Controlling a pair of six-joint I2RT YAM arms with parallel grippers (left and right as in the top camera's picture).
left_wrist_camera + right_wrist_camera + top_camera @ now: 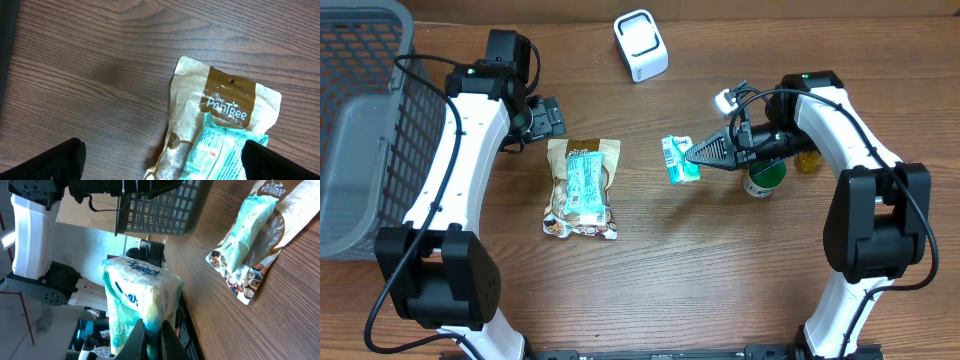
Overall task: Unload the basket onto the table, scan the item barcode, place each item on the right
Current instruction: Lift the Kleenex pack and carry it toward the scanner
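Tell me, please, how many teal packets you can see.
2: one teal packet gripped in the right claw, another teal packet atop the brown pouch. None seems hidden.

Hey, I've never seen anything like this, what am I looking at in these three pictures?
These are two robot arms at a wooden table. The overhead picture looks down from above; the other two come from cameras on each arm's wrist. On the table lie a grey basket, a small white box, likely the scanner, a snack bag with a teal packet on it, and a green can. The right arm has its jaws shut on a tissue pack. The left arm has its jaws open near the snack bag.
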